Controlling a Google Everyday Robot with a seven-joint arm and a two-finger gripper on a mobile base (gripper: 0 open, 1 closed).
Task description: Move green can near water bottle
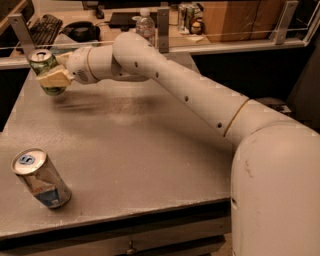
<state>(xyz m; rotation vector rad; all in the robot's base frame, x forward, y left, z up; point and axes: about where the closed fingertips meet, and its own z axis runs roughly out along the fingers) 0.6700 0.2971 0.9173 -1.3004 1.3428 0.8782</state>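
The green can (41,61) is at the far left of the grey table (150,150), upright, with its silver top showing. My gripper (48,71) is shut on it from the right, one tan finger (54,79) across its front, and the can seems slightly off the table. The water bottle (146,25), clear with a white cap, stands on a desk past the table's far edge behind my arm, well to the right of the can. My arm reaches from the lower right across the table.
A silver-and-blue can (41,179) stands tilted near the front left edge. Metal rail posts (163,27) line the far edge. Behind them on a desk are a keyboard (44,27), a black object (82,31) and more cans (187,12).
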